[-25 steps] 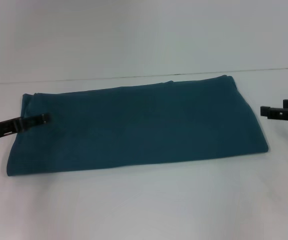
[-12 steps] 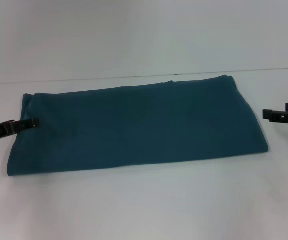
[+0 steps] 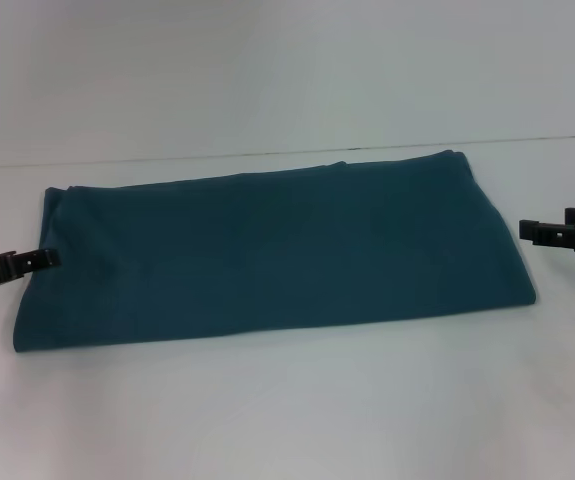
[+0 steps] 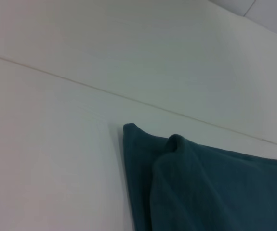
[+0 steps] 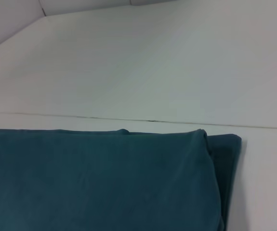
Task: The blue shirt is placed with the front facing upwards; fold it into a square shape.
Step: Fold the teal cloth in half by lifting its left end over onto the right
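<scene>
- The left gripper (image 3: 52, 257) has drawn back off the shirt (image 3: 267, 250) to its left edge; the right gripper (image 3: 527, 230) has barely shifted.
- The shirt lies flat on the white table (image 3: 287, 410), folded into a long soft band, matte cotton, layered edges at both ends.
- Both arms reach in low and level, the right one just beside the shirt's right end.
- The right gripper is open, but I cannot tell the left one's state: only dark tips show, arms cut off.

blue shirt (image 4: 201, 187) corner (layered folds), white table (image 4: 46, 154)
</scene>
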`<act>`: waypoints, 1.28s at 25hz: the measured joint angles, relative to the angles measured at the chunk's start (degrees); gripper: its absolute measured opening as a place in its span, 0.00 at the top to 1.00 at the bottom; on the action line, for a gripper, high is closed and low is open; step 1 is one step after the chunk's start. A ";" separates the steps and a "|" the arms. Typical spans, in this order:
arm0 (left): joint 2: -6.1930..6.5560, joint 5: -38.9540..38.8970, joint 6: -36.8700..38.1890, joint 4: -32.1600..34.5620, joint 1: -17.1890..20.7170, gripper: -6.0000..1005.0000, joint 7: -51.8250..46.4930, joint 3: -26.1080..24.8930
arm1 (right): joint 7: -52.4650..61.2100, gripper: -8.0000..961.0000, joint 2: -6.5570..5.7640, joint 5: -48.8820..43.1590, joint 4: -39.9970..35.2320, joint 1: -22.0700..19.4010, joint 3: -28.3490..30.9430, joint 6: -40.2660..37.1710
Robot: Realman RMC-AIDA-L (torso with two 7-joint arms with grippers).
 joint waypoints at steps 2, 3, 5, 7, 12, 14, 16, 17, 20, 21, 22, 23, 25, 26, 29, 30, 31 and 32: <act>-0.06 0.00 -0.07 -0.20 -0.09 0.14 -0.28 0.02 | -0.01 0.06 0.00 0.00 0.04 0.08 0.00 0.04; -0.06 0.01 -0.12 -0.32 -0.12 0.14 -0.47 0.02 | -0.03 0.06 0.00 0.00 0.05 0.10 0.00 0.06; -0.11 0.02 -0.22 -0.35 -0.12 0.14 -0.77 0.02 | -0.07 0.06 -0.01 0.00 0.04 0.15 -0.08 0.30; -0.17 0.03 -0.30 -0.39 -0.12 0.14 -0.84 0.02 | -0.15 0.06 -0.02 0.00 0.05 0.19 -0.26 0.67; -0.27 0.04 -1.64 -1.31 -0.32 0.14 -1.01 0.04 | -0.27 0.06 0.12 0.01 0.05 0.26 -0.43 1.13; -0.28 0.04 -2.63 -1.75 -0.41 0.14 -1.26 0.49 | -0.28 0.06 0.15 0.01 0.05 0.32 -0.49 1.25; -0.31 0.04 -3.38 -2.01 -0.53 0.14 -1.37 1.17 | -0.29 0.06 0.16 0.01 0.05 0.33 -0.51 1.29; -0.34 0.03 -3.95 -2.31 -0.64 0.14 -1.41 1.58 | -0.29 0.06 0.16 0.01 0.05 0.33 -0.52 1.31; -0.38 0.03 -5.45 -3.28 -0.94 0.14 -1.45 2.40 | -0.26 0.06 0.16 0.01 0.05 0.38 -0.53 1.33; -0.39 0.03 -5.85 -3.49 -1.01 0.14 -1.45 2.56 | -0.24 0.06 0.16 0.01 0.05 0.38 -0.53 1.35; -0.42 0.03 -6.49 -3.84 -1.13 0.14 -1.46 2.79 | -0.22 0.06 0.16 0.01 0.05 0.39 -0.53 1.37; -0.44 0.03 -6.98 -4.11 -1.24 0.14 -1.46 2.90 | -0.19 0.06 0.16 0.01 0.05 0.39 -0.53 1.38; -0.45 0.03 -8.02 -4.75 -1.52 0.14 -1.42 3.02 | -0.14 0.06 0.16 0.01 0.05 0.40 -0.53 1.39; -0.45 0.03 -8.33 -4.94 -1.60 0.14 -1.37 3.06 | -0.11 0.06 0.16 0.01 0.05 0.41 -0.53 1.39; -0.45 0.03 -9.42 -5.42 -1.77 0.14 -1.24 3.27 | -0.03 0.06 0.18 0.01 0.05 0.41 -0.53 1.39; -0.45 0.04 -9.78 -5.48 -1.78 0.14 -1.23 3.34 | -0.02 0.06 0.21 0.01 0.05 0.41 -0.53 1.38; -0.45 0.05 -10.15 -5.51 -1.78 0.14 -1.24 3.39 | -0.02 0.06 0.25 0.01 0.05 0.41 -0.53 1.38; -0.45 0.06 -10.42 -5.51 -1.76 0.14 -1.28 3.41 | -0.01 0.06 0.28 0.01 0.05 0.41 -0.53 1.38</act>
